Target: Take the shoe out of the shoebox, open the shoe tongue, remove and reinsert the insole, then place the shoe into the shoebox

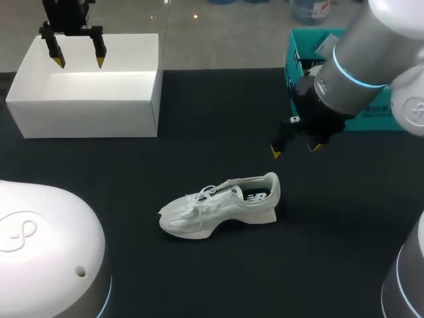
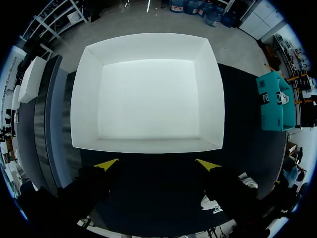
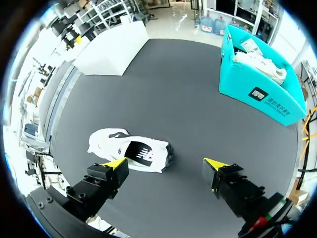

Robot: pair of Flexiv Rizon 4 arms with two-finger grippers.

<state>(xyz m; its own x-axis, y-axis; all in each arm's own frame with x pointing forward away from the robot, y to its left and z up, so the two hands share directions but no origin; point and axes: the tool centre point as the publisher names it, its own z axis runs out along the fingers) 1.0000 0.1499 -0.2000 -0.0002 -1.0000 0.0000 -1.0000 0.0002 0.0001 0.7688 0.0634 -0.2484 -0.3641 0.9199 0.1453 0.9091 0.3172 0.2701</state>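
1. Your shoe (image 1: 222,205) stands on its sole on the dark table (image 1: 199,278), outside the shoebox. Its toe points toward your left arm's side and its heel toward your right arm's side. The laces are loose over the tongue, and a dark insole shows through the opening.
2. Your right gripper (image 1: 296,150) hangs above the table just behind the shoe's heel. Its fingers are spread wide and hold nothing. From the right wrist, the heel lies just ahead of the gap between the two yellow tips.
3. The white shoebox (image 1: 86,118) sits well apart from the shoe, behind it and off past the toe end. It is lidless, and its white floor is bare.
4. Your left gripper (image 1: 80,63) hovers over that shoebox, far from the shoe. Its fingers are also wide apart with nothing between them.
5. A teal box (image 1: 301,59) stands behind the shoe on the heel side, beyond your right gripper. A white shoe lies inside it.
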